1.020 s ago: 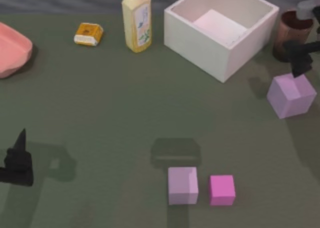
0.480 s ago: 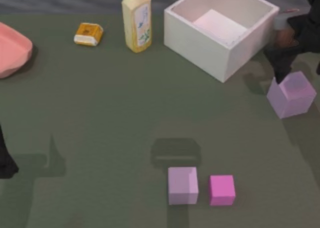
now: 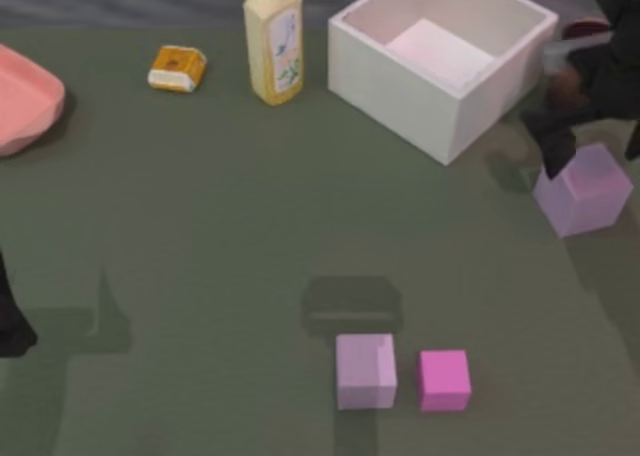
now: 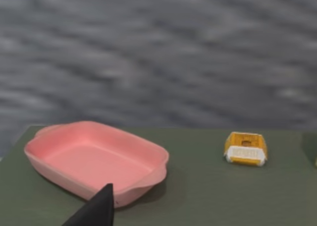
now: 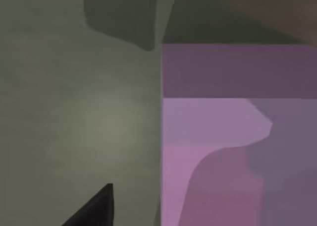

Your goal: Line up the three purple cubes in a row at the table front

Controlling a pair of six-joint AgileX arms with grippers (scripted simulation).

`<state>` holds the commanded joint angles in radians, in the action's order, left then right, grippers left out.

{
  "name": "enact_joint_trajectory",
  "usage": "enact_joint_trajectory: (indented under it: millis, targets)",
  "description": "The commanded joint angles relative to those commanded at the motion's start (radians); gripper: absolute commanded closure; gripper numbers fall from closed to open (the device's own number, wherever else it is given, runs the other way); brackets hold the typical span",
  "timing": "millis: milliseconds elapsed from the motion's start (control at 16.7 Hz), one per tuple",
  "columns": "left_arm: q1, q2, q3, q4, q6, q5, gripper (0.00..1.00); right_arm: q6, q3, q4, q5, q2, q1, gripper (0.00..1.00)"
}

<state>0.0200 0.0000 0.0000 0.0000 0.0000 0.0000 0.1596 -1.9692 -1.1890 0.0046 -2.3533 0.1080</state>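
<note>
**Right gripper over the large lilac cube**

Here the right gripper [image 3: 560, 156] hangs at the table's [image 3: 200, 236] right edge, directly over the large pale lilac cube [image 3: 585, 191], beside the white box [image 3: 440, 61]; whether its fingers are spread or closed cannot be told. The medium lilac cube [image 3: 366, 371] and small magenta cube [image 3: 444, 380] sit side by side, slightly apart, at the front. The left arm [image 3: 12, 321] is parked at the left edge, near the pink dish [image 4: 94, 159].
</note>
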Motion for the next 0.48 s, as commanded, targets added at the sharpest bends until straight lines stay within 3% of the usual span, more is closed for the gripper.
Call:
enact_joint_trajectory:
  millis: [300, 480]
  targets:
    - [0.000, 0.000, 0.000, 0.000, 0.000, 0.000, 0.00, -0.004, 0.131, 0.197, 0.001, -0.058, 0.002, 0.00]
    - [0.000, 0.000, 0.000, 0.000, 0.000, 0.000, 0.00, -0.004, 0.151, 0.222, 0.001, -0.069, 0.003, 0.00]
